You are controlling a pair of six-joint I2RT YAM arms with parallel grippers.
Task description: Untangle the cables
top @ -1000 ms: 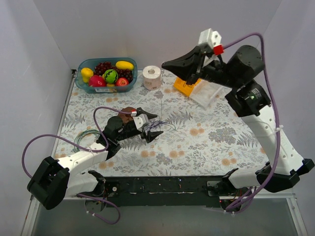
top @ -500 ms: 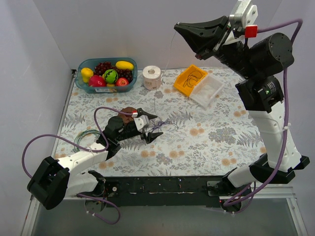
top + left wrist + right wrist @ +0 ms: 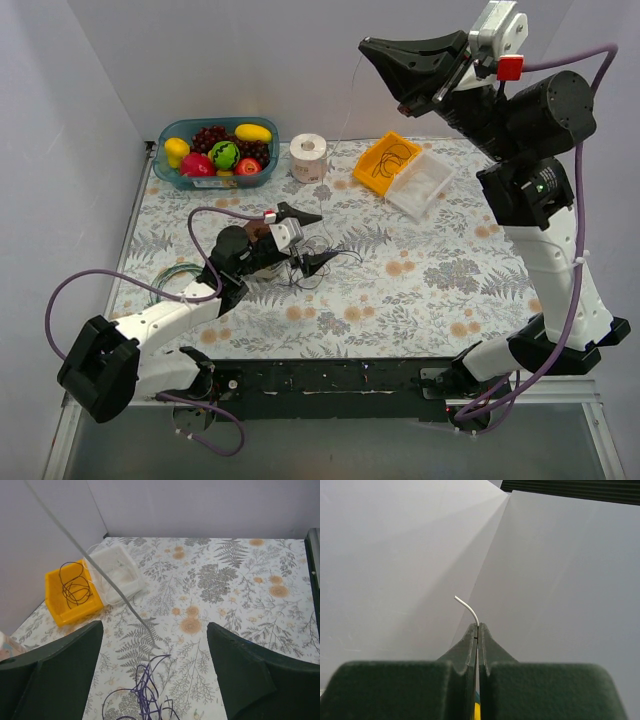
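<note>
Cables [image 3: 318, 262] lie in a loose purple-black heap on the floral table [image 3: 450, 310], mid-left in the top view. My left gripper [image 3: 322, 240] hangs spread just over them, and the right gripper [image 3: 368, 50] is raised high by the back wall. A pale strand [image 3: 340, 128] seems to link the two, though it barely shows here.

Left wrist: the pale strand [image 3: 100, 572] slants down into the cables [image 3: 147, 692], whose lower part is cut off.

Right wrist: the right gripper [image 3: 477, 630] is pressed together, pinching the pale strand [image 3: 468, 607] near its tip.

I'd pull slowly and close the left on the heap first.
</note>
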